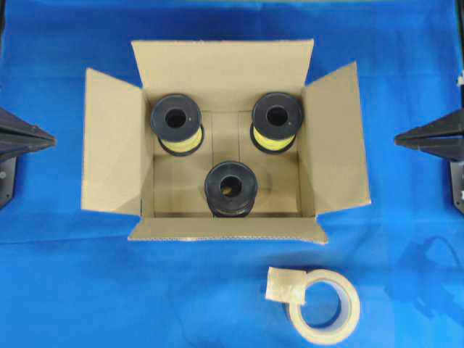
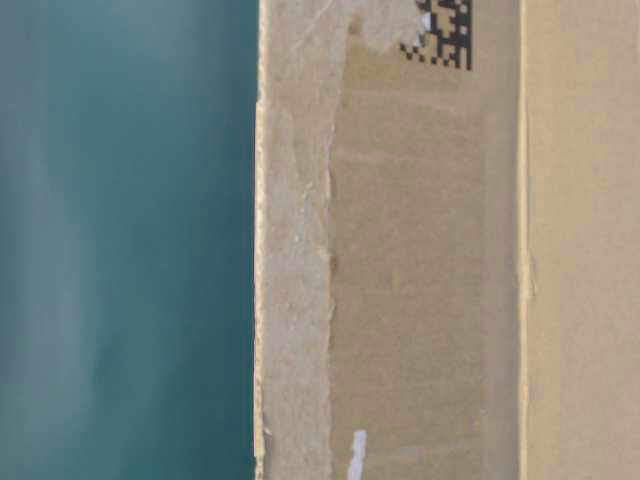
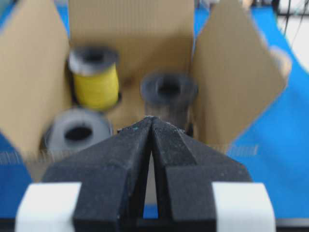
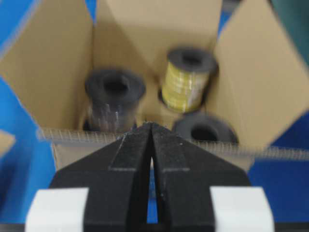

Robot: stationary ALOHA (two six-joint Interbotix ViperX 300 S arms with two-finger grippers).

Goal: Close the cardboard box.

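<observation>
1. The left gripper (image 1: 52,139) sits at the left edge of the overhead view, its dark fingers pinched together to a point with nothing between them. The left wrist view confirms it: the two black fingertips meet at the tip and hold nothing.
2. The large brown corrugated cardboard box (image 1: 116,148) stands open in the middle of the blue cloth-covered table (image 1: 65,290), between the two arms. Its four flaps are all splayed outward: one to the left, one to the far side, one to the right, one to the near side.
3. Inside the box stand three black-capped spools (image 1: 231,187), upright: two wound with yellow at the back, one darker at the front.
4. One beige tape roll (image 1: 326,304) lies flat on the cloth, on the near side of the box and apart from it, toward the right.
5. The right gripper (image 1: 397,139) sits at the right edge, slightly open and holding nothing.
6. Judgement: the side flaps run front to back, each with its free edge facing the arm on its own side. Each gripper is about equally near its flap, so either could fold its own side inward; nothing is folded yet.
</observation>
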